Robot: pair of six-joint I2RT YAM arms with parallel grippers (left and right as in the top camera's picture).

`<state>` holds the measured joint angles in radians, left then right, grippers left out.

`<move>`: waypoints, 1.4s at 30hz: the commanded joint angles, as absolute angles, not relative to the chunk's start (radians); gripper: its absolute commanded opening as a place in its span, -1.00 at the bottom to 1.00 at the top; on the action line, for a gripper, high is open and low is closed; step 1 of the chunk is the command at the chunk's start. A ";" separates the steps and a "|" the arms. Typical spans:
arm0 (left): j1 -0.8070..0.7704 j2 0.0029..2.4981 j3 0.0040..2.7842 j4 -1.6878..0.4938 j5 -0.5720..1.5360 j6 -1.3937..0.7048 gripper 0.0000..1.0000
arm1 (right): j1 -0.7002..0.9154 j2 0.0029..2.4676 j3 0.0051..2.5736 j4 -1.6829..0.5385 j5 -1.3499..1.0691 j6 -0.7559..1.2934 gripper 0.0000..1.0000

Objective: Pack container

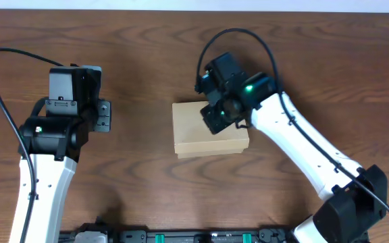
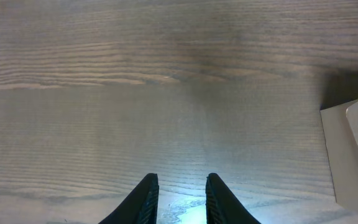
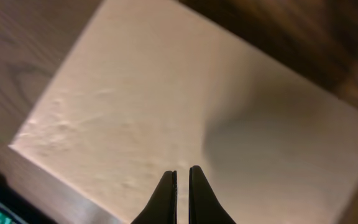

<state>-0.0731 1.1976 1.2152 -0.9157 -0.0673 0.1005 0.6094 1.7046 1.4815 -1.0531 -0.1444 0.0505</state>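
box (image 1: pixel 194 131): plain tan, right part hidden by right gripper (image 3: pixel 182 175) | right gripper: pressed together over box | left gripper (image 2: pixel 180 190): slightly spread, empty

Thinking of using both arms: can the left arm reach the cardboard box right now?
Probably yes. Only bare table lies between the left fingers and the box; the right fingers are shut over its right half.

Our left arm (image 1: pixel 42 175) reaches forward, and our left gripper (image 2: pixel 180 191) points down with its jaws slightly apart and nothing between them. Our right arm (image 1: pixel 302 142) angles inward. Our right gripper (image 3: pixel 182 183) points down, fingers pressed together.
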 commanded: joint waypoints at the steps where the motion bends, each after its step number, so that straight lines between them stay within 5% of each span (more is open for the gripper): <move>1: -0.072 1.188 1.229 -0.916 -0.076 0.081 -0.48 | 0.653 1.704 1.472 -1.051 -0.107 0.110 -0.97; 36: -0.072 1.188 1.229 -0.920 -0.069 0.082 -0.48 | 0.663 1.700 1.249 -0.807 -0.058 0.201 -0.97; 42: -0.071 1.191 1.229 -0.904 0.053 0.140 -0.19 | 0.562 1.691 1.351 -0.736 0.045 0.200 -0.90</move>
<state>-0.0731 1.1976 1.2152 -0.9108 -0.0334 0.1066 0.6270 1.6897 1.2793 -0.7544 -0.0422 0.1955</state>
